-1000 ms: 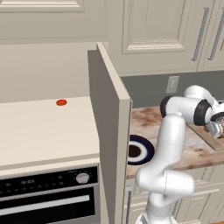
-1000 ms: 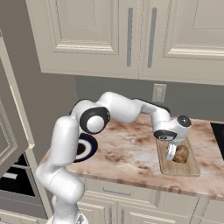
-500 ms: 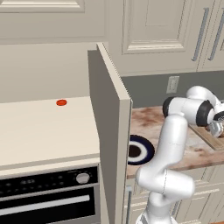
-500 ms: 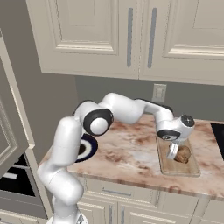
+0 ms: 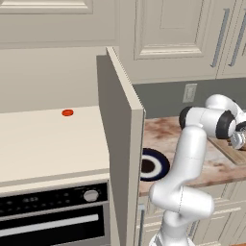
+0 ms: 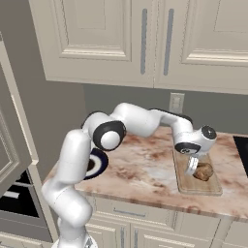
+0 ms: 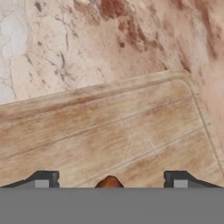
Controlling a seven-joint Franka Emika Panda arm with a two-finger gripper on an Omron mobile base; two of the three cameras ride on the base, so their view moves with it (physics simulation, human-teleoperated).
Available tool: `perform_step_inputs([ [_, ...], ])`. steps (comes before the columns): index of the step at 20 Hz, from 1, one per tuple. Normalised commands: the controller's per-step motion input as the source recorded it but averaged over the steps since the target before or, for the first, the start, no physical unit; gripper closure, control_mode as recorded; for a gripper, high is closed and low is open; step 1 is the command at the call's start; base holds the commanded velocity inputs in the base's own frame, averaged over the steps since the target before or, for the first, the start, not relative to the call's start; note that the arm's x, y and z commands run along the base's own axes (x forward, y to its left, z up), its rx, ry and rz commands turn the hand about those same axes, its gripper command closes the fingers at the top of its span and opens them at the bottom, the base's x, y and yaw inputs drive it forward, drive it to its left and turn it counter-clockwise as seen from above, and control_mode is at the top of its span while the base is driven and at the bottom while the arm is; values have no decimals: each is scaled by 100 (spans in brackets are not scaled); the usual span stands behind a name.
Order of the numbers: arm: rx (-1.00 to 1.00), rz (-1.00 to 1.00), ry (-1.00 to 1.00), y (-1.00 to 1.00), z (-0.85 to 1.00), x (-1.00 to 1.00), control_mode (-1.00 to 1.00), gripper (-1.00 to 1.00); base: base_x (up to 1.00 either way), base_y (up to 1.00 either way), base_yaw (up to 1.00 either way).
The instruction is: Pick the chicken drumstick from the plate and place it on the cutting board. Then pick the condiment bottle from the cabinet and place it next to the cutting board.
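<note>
Jaws of the gripper [image 7: 109, 180] stand wide apart and hold nothing; in the hand view the two dark fingertips [image 7: 43, 178] sit far from each other, with a small brown piece of the chicken drumstick [image 7: 109, 183] between them at the bottom edge. Under them lies the cutting board [image 7: 131, 131], and beyond its edge is the marbled countertop [image 7: 87, 43].

From the right base view, the gripper [image 6: 192, 166] hangs just above the cutting board [image 6: 186, 183], and the chicken drumstick [image 6: 204, 171] lies on the board just beside the fingers. The plate [image 6: 99, 162] is well apart to the left on the countertop [image 6: 145, 167], partly behind the arm.

From the left base view, the cabinet door [image 5: 120, 144] stands open beside the plate [image 5: 156, 163], and a small red disc [image 5: 67, 113] lies on the cream shelf [image 5: 48, 139]. I cannot see the condiment bottle
</note>
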Motion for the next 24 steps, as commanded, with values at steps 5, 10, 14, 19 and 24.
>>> perform_step_inputs([
  [5,0,0,0,0,0,-6,-100,-100,0,0,0],
  [10,0,0,0,0,7,-11,-100,-100,0,0,0],
  [14,0,0,0,0,26,-19,-100,-100,0,0,0],
  [19,-1,1,0,1,28,-20,-100,-100,0,0,0],
  [24,-2,2,0,11,21,-18,-100,-100,0,0,0],
])
